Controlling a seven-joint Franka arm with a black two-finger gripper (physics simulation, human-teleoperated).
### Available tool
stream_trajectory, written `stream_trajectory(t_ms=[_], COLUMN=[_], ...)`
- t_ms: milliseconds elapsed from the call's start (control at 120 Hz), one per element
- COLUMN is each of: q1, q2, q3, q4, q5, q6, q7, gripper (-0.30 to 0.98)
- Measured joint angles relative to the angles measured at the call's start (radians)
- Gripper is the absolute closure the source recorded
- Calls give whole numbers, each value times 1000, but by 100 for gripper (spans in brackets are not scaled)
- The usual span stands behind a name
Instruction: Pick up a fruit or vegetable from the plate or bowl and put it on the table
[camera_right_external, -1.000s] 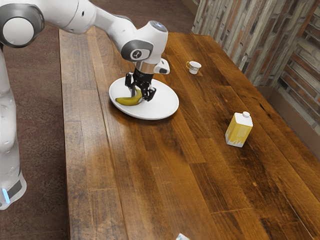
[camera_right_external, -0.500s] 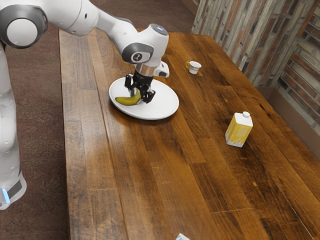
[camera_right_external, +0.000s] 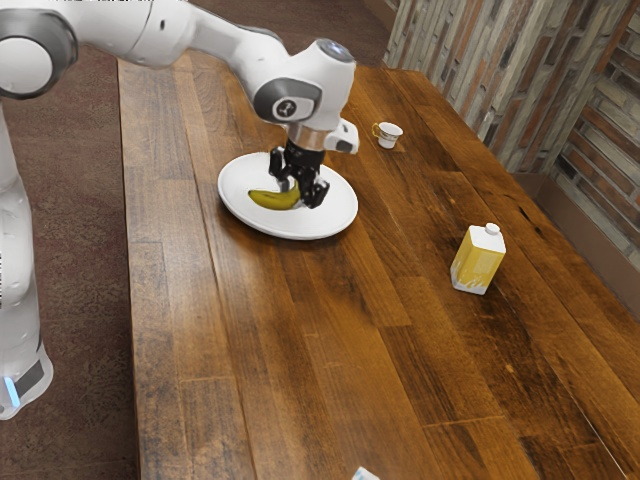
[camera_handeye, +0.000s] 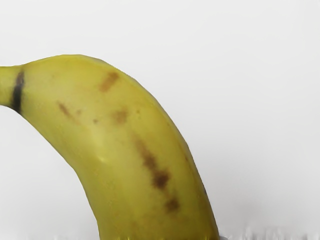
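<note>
The arm (camera_right_external: 150, 28) is smooth and white, with rounded, tubular segments. At the upper left of the frame, 1 dark grey ring (camera_right_external: 64, 62) circles a pale round cap (camera_right_external: 25, 66). Near the top centre, the wrist housing (camera_right_external: 322, 82) bears 1 dark grey oval panel (camera_right_external: 274, 104) with a small round emblem, and a grey-blue disc (camera_right_external: 334, 48) on its end. The gripper (camera_right_external: 299, 195) is black and angular. At the lower left, the white base (camera_right_external: 24, 345) has a dark grey patch (camera_right_external: 33, 377) and 1 light-blue strip (camera_right_external: 11, 391).
</note>
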Motion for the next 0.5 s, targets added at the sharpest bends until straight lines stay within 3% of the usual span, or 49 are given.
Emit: stream_trajectory(t_ms=[233, 358, 500], q1=[-39, -31, -16], q2=[-7, -4, -1], q3=[-414, -462, -477], q4=[73, 86, 87], q5=[-160, -200, -260], q6=[-59, -67, -65], q7=[-6, -16, -44], gripper=[51, 50, 19])
